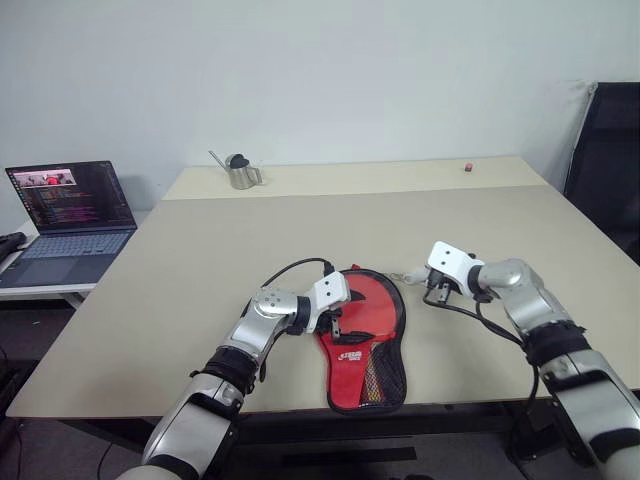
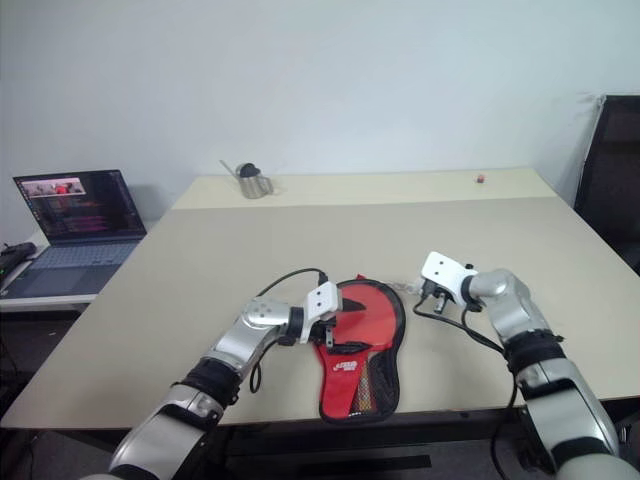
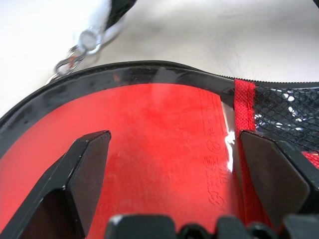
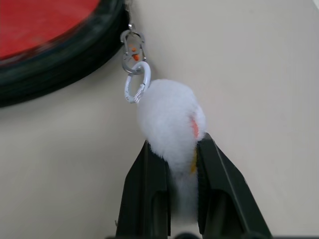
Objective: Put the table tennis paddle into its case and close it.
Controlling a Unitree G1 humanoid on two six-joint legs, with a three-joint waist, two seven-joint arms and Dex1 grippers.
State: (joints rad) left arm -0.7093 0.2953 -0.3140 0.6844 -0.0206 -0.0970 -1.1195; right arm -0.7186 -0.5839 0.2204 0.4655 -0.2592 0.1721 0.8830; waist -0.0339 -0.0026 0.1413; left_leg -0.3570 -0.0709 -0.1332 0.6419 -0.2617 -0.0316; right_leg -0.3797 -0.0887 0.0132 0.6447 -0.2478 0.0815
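The case (image 1: 365,340) lies flat on the table (image 1: 200,260) close to its near edge, roughly midway along it, its round end toward the far side and its narrow end pointing at the near edge. Through the clear window of the case the red rubber face of the table tennis paddle (image 3: 164,144) shows, so the bat sits inside the pouch; a black mesh pocket (image 3: 289,107) and a red strip border the window. The left gripper (image 1: 336,322) hangs over the left rim of the case with its two black fingers (image 3: 87,164) spread wide, nothing between them. The right gripper (image 4: 172,164) sits just off the case's right far rim, its fingers pinched narrowly on a white fluffy pompom (image 4: 169,122) that hangs by a small ring and metal clip (image 4: 132,52) from the zip edge. A small metal watering can (image 1: 240,171) stands near the far left corner, a tiny red object (image 1: 467,167) near the far right corner. A laptop (image 1: 62,222) sits open on a separate desk beyond the left edge.
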